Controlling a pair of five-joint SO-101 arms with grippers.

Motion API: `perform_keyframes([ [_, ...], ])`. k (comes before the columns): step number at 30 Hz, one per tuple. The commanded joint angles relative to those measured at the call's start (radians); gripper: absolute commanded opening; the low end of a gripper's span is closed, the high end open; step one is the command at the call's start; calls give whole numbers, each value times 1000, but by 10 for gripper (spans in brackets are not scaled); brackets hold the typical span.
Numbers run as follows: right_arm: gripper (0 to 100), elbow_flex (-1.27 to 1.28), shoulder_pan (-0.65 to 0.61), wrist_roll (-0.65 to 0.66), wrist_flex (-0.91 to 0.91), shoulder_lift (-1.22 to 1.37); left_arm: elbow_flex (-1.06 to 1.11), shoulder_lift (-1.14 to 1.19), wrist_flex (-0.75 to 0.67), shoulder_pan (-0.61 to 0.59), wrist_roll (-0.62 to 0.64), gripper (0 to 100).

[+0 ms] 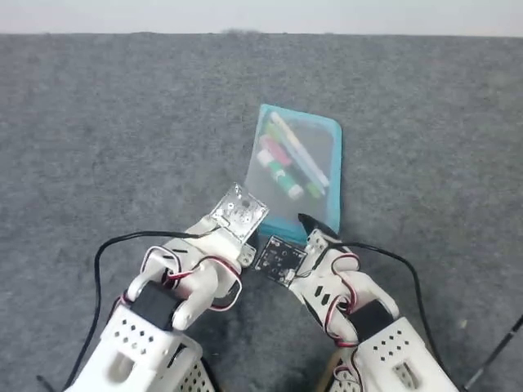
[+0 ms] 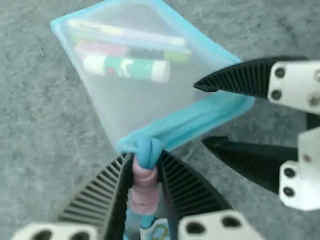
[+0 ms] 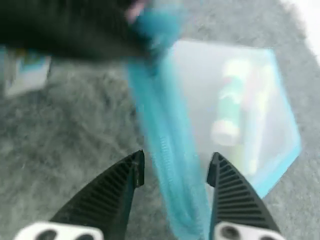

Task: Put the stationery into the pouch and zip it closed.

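The pouch (image 1: pixel 299 167) lies flat on the grey table covering (image 1: pixel 114 122), near the middle and directly ahead of both your arms. Through its clear face you can see the stationery (image 1: pixel 288 159) inside: a white glue stick (image 2: pixel 125 68) with a green label, and several pens (image 2: pixel 131 45) lying alongside it. All of it sits toward the end of the pouch away from the arms.

Finding one: your left gripper (image 2: pixel 145 161) is clamped tight on the zipper pull (image 2: pixel 144 182), a pink tab on a teal loop at the pouch's near corner. The pull sits squarely between the ribbed fingers (image 2: pixel 107 192), and the pouch corner meets their tips.

Finding two: your right gripper (image 3: pixel 175 164) has its jaws apart and holds nothing. It stands astride the teal zipper edge (image 3: pixel 167 145), with one finger over the clear face and the other over the table covering just outside that edge. In the left wrist view it sits toward the far end of the edge from the pull. You cannot tell whether its fingers touch the pouch.

You cannot tell whether the zip is run fully shut.
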Motion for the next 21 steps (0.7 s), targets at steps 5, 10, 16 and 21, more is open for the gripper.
perform_keyframes([
  [5,223,-11,-1,17,25,-22,-90,-3,6,3,-6,10],
  [10,221,-11,10,17,-10,-22,-90,-5,9,9,-6,10],
  [16,220,-11,113,23,-64,-22,-90,-5,15,11,-8,10],
  [21,207,-15,120,23,-68,-22,-90,-5,12,11,-8,10],
])
